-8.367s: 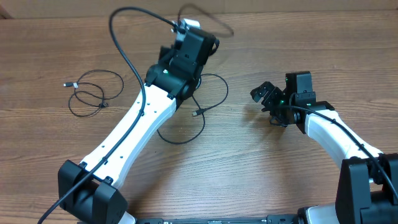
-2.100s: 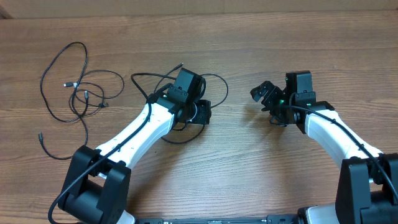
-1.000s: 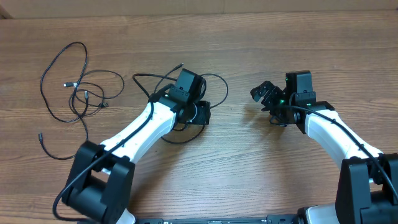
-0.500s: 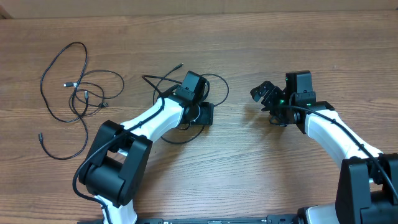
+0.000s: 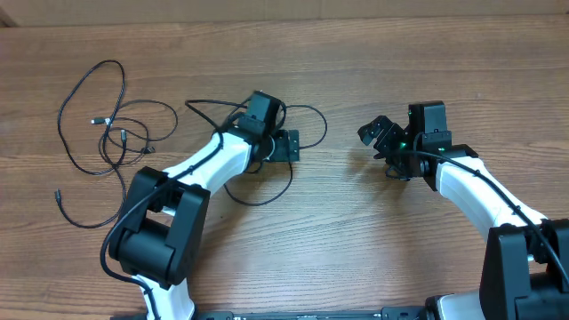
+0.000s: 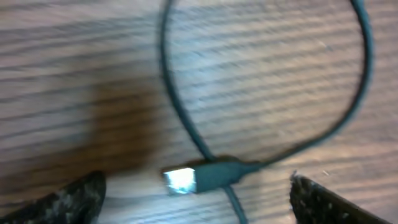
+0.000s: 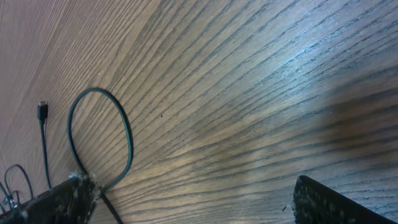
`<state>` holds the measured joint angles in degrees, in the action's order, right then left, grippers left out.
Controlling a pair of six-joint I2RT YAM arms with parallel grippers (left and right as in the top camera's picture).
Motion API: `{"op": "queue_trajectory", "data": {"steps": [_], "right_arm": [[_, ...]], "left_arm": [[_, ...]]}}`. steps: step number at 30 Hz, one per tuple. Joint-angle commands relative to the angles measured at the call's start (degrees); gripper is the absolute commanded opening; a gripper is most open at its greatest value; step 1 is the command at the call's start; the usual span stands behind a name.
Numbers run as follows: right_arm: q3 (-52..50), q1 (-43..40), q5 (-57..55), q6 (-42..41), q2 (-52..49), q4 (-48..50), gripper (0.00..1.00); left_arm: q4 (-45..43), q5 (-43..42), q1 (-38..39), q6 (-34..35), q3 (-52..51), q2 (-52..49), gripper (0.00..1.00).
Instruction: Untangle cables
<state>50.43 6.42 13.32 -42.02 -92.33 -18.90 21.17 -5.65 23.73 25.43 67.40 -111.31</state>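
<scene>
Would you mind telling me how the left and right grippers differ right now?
The left gripper has a silver-tipped plug lying between its fingers; the right gripper has only wood tabletop there. The left sits over a black cable, the right apart from it. Both are open.

No legible text, label, brand, number or sign in any view.
</scene>
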Motion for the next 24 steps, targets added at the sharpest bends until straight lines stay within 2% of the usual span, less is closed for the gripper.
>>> {"op": "queue_trajectory", "data": {"steps": [1,4,5,6,7,8,13,14,15,16,19,20,21,22,24], "right_arm": [[-0.24,-0.11,0.28,-0.17,-0.39,0.39,1.0],[-0.24,-0.11,0.28,-0.17,-0.39,0.39,1.0],[-0.24,-0.11,0.28,-0.17,-0.39,0.37,1.0],[-0.24,-0.11,0.28,-0.17,-0.39,0.39,1.0],[-0.24,-0.11,0.28,-0.17,-0.39,0.39,1.0],[-0.24,-0.11,0.28,-0.17,-0.39,0.37,1.0],[-0.24,-0.11,0.28,-0.17,-0.39,0.39,1.0],[-0.22,-0.11,0.28,-0.15,-0.39,0.37,1.0],[-0.24,-0.11,0.28,-0.17,-0.39,0.37,1.0],[-0.24,-0.11,0.28,-0.17,-0.39,0.39,1.0],[-0.24,-0.11,0.28,-0.17,-0.39,0.39,1.0],[-0.24,-0.11,0.28,-0.17,-0.39,0.39,1.0],[-0.24,-0.11,0.28,-0.17,-0.39,0.37,1.0],[-0.24,-0.11,0.28,-0.17,-0.39,0.39,1.0],[-0.24,-0.11,0.28,-0.17,-0.39,0.37,1.0]], "left_arm": [[1.42,1.36,-0.35,0.94,-2.43,-4.46,0.04],[1.27,1.36,0.04,0.94,-2.43,-4.46,0.04],[1.25,1.36,0.09,0.94,-2.43,-4.46,0.09],[1.27,1.36,0.09,0.96,-2.43,-4.46,0.41],[1.27,1.38,0.09,0.96,-2.43,-4.46,0.62],[1.27,1.38,0.09,0.96,-2.43,-4.46,1.0],[1.07,1.86,0.07,0.96,-2.43,-4.46,1.0],[1.03,2.21,0.0,0.96,-2.43,-4.46,0.72],[1.03,3.19,-0.04,0.98,-2.43,-4.46,0.35],[1.03,3.65,-0.09,1.01,-2.43,-4.46,0.04],[0.81,4.81,-0.11,0.98,-2.43,-4.46,0.04],[0.74,4.83,-0.13,0.98,-2.43,-4.46,0.07],[0.63,4.85,-0.15,0.98,-2.43,-4.46,0.18],[0.61,5.05,-0.15,0.98,-2.43,-4.46,0.34],[0.59,5.51,-0.15,1.01,-2.43,-4.46,0.73]]}}
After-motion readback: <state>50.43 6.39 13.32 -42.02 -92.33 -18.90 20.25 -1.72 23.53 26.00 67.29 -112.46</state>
